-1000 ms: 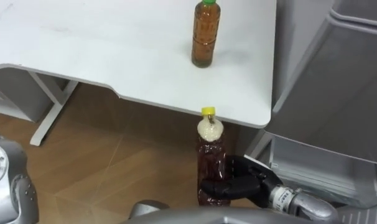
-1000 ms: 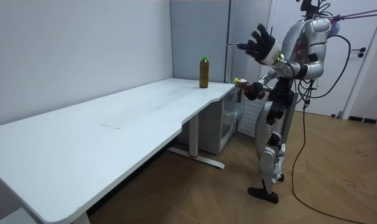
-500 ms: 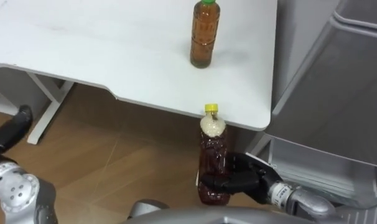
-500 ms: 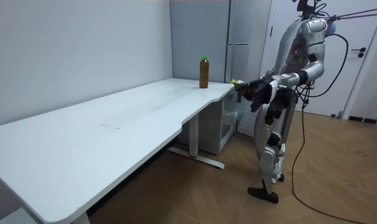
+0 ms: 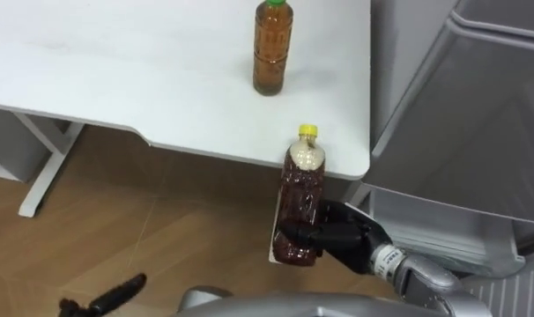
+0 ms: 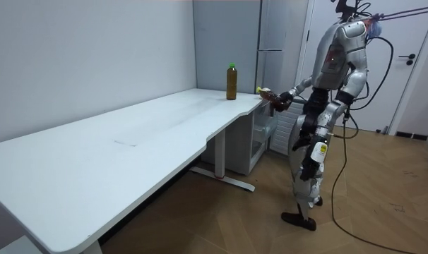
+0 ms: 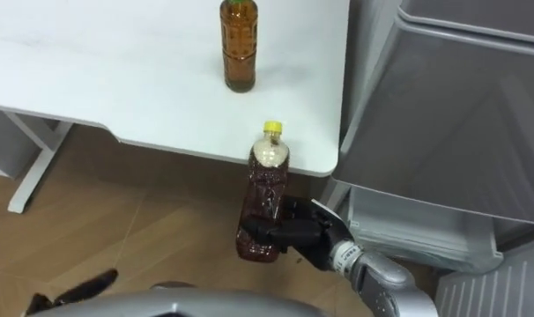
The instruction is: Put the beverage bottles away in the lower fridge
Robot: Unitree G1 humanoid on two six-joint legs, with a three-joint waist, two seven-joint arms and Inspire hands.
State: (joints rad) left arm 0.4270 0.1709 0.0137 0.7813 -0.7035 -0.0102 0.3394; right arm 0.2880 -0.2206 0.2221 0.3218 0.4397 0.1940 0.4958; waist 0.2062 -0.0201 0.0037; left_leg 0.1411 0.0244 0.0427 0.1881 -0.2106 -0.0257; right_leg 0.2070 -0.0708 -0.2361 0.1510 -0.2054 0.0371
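Observation:
A brown drink bottle with a yellow cap (image 5: pixel 300 204) is tilted well over in my right hand (image 5: pixel 339 239), cap end toward the table, whose fingers are curled round its lower part. It hangs just off the white table's (image 5: pixel 117 79) near corner, over the floor. In the right eye view the same bottle (image 7: pixel 263 210) and right hand (image 7: pixel 302 236) show. A second brown bottle with a green cap (image 5: pixel 270 47) stands on the table near its right edge. My left hand (image 5: pixel 104 299) hangs low at the bottom left, fingers straight. In the room view I stand at the table's end beside the grey fridge (image 6: pixel 274 42), holding the bottle (image 6: pixel 269 92) out.
The grey fridge (image 5: pixel 461 114) rises right of the table, close to my right arm. Its lower compartment (image 5: pixel 426 224) is open, with a white interior. Wooden floor (image 5: pixel 161 229) lies below the table edge, and a white table leg (image 5: pixel 42 167) stands at the left.
My left arm has dropped from raised above table height to hanging at my side. The right hand still holds the yellow-capped bottle, now a little nearer the table corner.

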